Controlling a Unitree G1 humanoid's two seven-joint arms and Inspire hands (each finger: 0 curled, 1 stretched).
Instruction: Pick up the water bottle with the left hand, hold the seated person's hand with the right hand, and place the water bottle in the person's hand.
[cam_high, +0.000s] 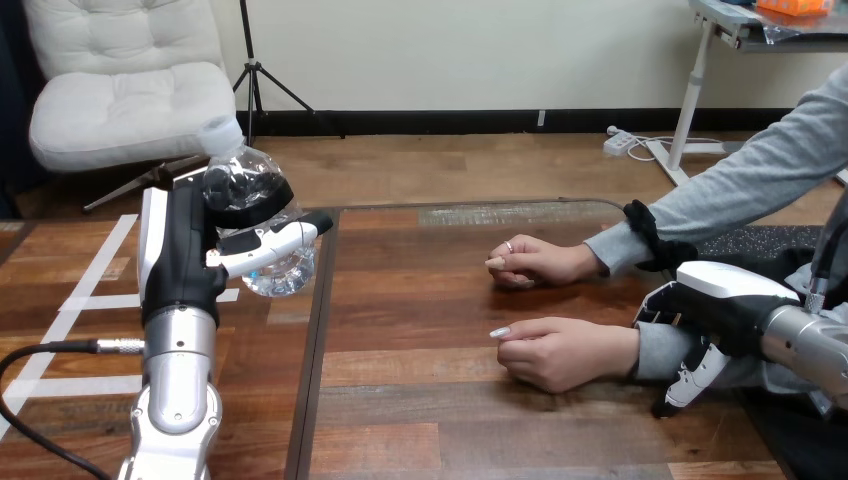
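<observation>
Bottle (248, 182) first: it sits in your left hand (185, 245) at the table's left side, with fingers and thumb wrapped round its middle and its white cap (220, 132) leaning up and away from you. You cannot tell from here whether its base is clear of the table (450, 420).

It is clear, thin-walled plastic with a crinkly body, so judge it light and easy to crush. How much water is in it cannot be made out. Too hard a squeeze will likely buckle the wall. Too light a one lets the smooth plastic slide, the more so while it is tilted. The mid-body hold you have looks like the sound place, and it leaves the base end free for the person to take.

Well to the right, the person's two hands rest on the table, loosely curled, knuckles up: the farther hand (540, 262) and the nearer hand (560, 352). Neither is turned up to receive anything. Your right hand (715, 305) lies at the grey sleeve (655, 350) just behind the nearer hand's wrist, touching it or just over it. It has not closed on the wrist. The bottle and the person's hands are well apart, so by my reading the carry across is ahead of you.
</observation>
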